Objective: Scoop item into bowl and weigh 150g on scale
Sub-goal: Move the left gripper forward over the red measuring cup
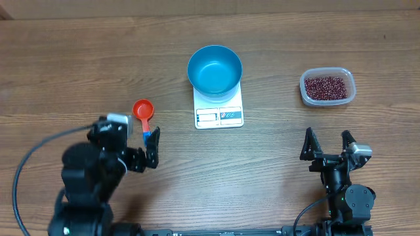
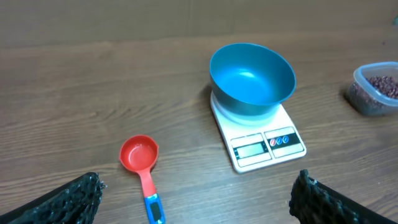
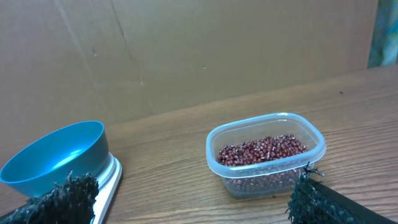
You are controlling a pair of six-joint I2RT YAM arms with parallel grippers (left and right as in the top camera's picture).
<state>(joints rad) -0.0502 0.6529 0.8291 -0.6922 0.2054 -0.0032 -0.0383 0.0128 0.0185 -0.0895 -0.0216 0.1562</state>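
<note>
Wood-grain table (image 1: 65, 52) runs under everything, with a cardboard wall behind it in the right wrist view. The beans (image 1: 325, 86) lie in a clear plastic tub (image 1: 308, 97) at the far right, well apart from the scale (image 1: 219, 115), which carries the empty blue bowl (image 1: 214, 69) on its platform. Small, hard and loose, the beans will likely roll and scatter. Fingers cannot pinch them usefully, so they need the red scoop (image 1: 144, 115) lying left of the scale. That scoop looks like light, stiff plastic. The best hold is probably across the blue end of its handle, keeping the cup level so nothing spills on the way over. The thin-walled tub may slide when dug into. The left gripper (image 2: 198, 183) sits high near the front edge, tilted toward the scoop, one fingertip just beside the handle's end, jaws spread wide and empty. The right gripper (image 1: 326, 141) points toward the tub from the near edge, likewise wide and holding nothing.
</note>
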